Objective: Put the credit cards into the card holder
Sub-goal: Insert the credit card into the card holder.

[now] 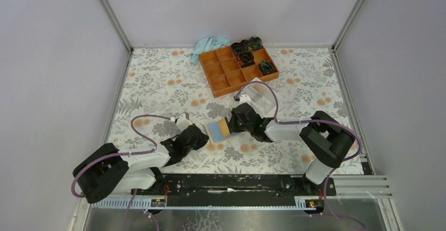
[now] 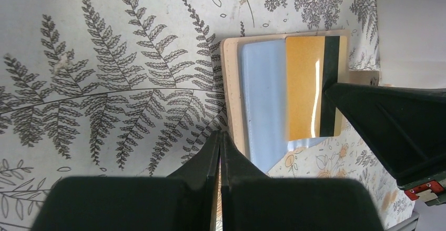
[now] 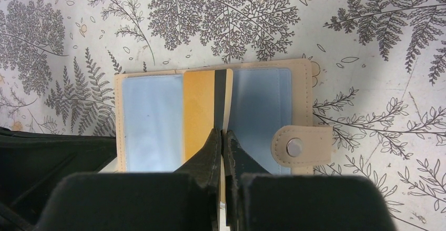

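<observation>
The card holder lies open on the flowered cloth; it is a tan wallet with light-blue panels on both halves and a snap tab. A gold credit card with a black stripe stands over the wallet's middle, and my right gripper is shut on its near edge. The top view shows that gripper at the wallet's right side. My left gripper is shut on the wallet's tan edge. From above, the left gripper sits at the wallet's left corner.
An orange compartment tray stands at the back, with black coiled items in its right cells. A light-blue cloth lies behind it. A white flat object sits beside the right arm. Grey walls enclose the table.
</observation>
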You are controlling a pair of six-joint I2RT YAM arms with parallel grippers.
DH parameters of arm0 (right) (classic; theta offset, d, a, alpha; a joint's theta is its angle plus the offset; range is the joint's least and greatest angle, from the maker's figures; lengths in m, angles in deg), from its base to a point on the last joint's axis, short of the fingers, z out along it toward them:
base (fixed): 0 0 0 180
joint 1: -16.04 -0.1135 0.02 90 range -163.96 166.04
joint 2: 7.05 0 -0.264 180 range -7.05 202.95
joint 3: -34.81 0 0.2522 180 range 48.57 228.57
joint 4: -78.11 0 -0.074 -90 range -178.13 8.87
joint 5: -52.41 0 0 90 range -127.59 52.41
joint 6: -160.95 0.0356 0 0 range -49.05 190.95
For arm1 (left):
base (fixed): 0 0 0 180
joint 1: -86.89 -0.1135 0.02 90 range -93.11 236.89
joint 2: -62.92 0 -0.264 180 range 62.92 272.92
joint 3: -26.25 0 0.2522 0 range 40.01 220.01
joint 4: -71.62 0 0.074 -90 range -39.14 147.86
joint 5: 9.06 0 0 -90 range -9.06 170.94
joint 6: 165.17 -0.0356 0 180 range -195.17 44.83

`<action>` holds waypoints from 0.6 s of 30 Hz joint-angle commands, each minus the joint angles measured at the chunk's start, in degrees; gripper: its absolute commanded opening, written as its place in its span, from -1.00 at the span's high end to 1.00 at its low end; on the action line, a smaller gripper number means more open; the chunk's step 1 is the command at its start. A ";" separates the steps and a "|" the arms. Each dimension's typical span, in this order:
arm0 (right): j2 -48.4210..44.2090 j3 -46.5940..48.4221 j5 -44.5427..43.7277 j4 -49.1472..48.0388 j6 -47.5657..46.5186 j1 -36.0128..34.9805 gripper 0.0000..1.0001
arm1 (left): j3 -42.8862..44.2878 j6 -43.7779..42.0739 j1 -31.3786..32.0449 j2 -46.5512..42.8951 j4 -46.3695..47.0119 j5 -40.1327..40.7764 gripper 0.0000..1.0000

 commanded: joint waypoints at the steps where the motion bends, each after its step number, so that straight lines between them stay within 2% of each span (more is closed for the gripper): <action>1: 2.72 -0.35 0.23 7.55 -3.47 -1.25 1.00 | -1.13 -1.05 0.42 -0.15 -7.57 2.10 0.95; 8: 2.70 -0.34 2.46 7.83 -4.32 -1.77 1.00 | 0.49 -1.72 0.44 3.80 -6.46 1.38 0.97; 18: 2.48 -0.77 5.79 7.89 -4.81 -2.13 1.00 | 0.49 -1.80 0.43 4.86 -6.26 1.63 0.98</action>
